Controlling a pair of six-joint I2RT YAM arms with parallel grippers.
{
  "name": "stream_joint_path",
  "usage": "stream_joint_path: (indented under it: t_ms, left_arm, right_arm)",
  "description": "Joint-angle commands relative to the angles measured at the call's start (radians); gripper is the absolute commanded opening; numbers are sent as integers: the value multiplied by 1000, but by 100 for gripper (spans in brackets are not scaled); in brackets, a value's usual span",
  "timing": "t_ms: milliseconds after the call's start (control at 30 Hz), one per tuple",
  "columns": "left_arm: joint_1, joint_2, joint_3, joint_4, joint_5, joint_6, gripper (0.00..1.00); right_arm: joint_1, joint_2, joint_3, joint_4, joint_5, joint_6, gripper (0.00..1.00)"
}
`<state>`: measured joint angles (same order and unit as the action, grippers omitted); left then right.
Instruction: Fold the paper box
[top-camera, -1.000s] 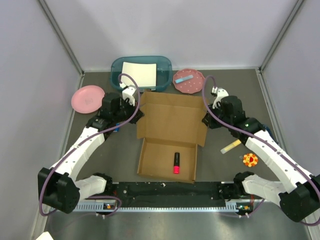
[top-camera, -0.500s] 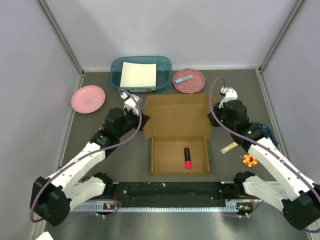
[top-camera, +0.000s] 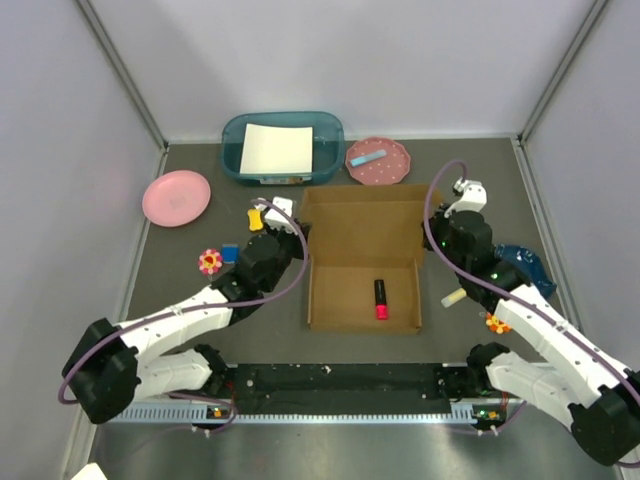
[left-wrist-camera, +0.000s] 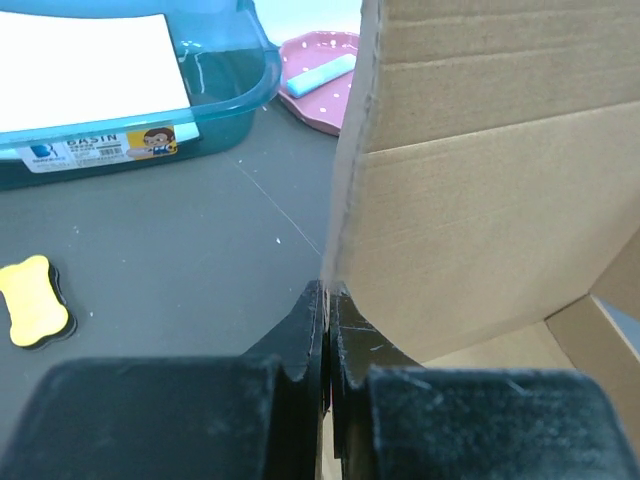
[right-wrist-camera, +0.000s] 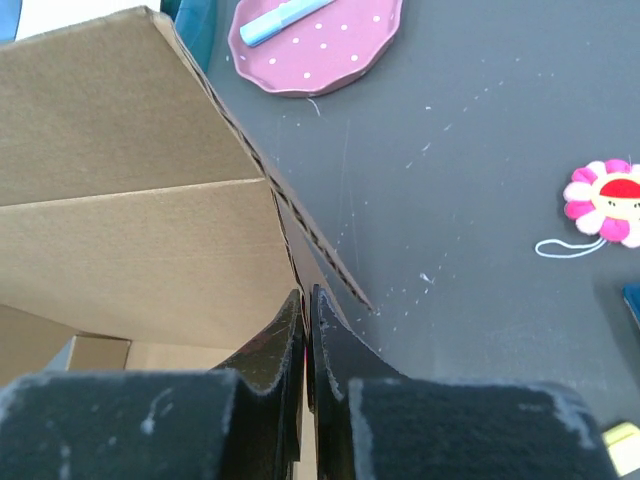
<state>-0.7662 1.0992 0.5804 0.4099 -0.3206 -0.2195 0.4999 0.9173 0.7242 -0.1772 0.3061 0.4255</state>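
Observation:
The paper box, brown corrugated cardboard, lies open in the middle of the table with its back lid panel tilted up. A red and black marker lies inside it. My left gripper is shut on the lid's left side flap, whose cardboard edge runs straight into the pinched fingers. On the opposite side, my right gripper is shut on the lid's right side flap; in the right wrist view the cardboard disappears between its closed fingertips.
A teal bin holding a white sheet stands at the back, a dotted pink plate beside it and a plain pink plate at the left. A yellow bone-shaped piece, flower toys and a pale stick flank the box.
The box has slid to the right and squared up, its lid panel swung more upright. Both arms moved with it. The right gripper closed fully on its flap.

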Motion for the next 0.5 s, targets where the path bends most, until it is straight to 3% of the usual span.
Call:
stream_joint_path:
  t_ms: [0, 333, 467]
  left_arm:
    - [-65, 46, 6, 153, -221, -73, 0]
    - [-159, 74, -4, 122, -445, -253, 0]
    - [-205, 77, -43, 185, -509, -284, 0]
  right_arm:
    - [37, -63, -38, 54, 74, 78, 0]
    - [68, -121, -134, 33, 123, 194, 0]
    - [74, -139, -186, 38, 140, 246, 0]
